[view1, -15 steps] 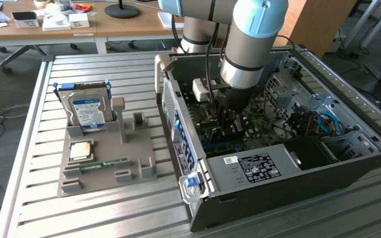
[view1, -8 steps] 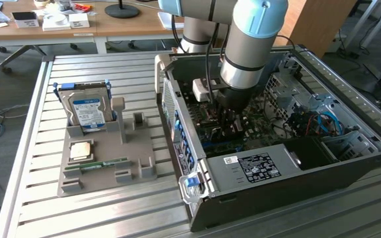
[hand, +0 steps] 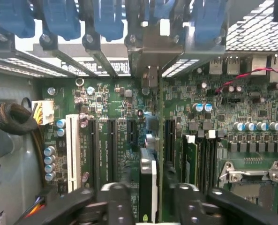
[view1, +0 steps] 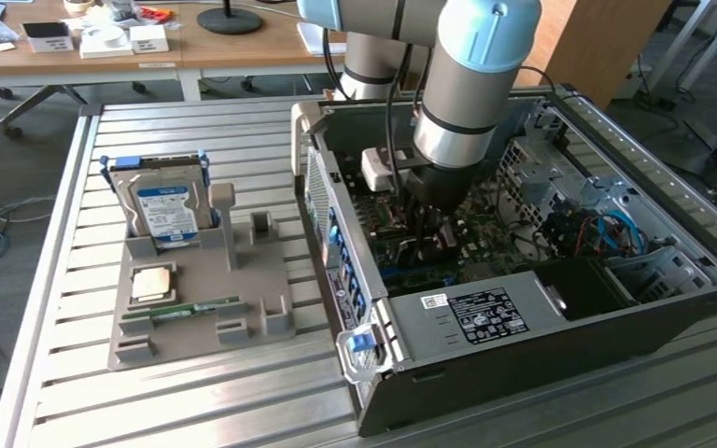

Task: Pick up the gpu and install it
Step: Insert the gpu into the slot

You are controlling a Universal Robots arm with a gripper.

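The gpu (hand: 148,180) stands on edge in a motherboard slot (hand: 150,131), seen end-on as a thin board with a dark face. Its silvery end bracket (hand: 150,54) meets the rear wall of the case under the blue slot clips. My gripper (hand: 146,187) straddles the card, one black finger (hand: 122,185) on each side. A narrow gap shows between each finger and the card, so the gripper is open. In the exterior view the gripper (view1: 433,245) reaches deep into the open computer case (view1: 333,187), above the motherboard.
A grey holder (view1: 209,308) beside the case carries a hard drive (view1: 165,210), a processor chip (view1: 150,282) and a memory stick (view1: 184,309). Inside the case are the power supply (view1: 484,313), empty expansion slots (hand: 73,150), a seated memory stick (hand: 191,159) and the processor socket (hand: 251,178).
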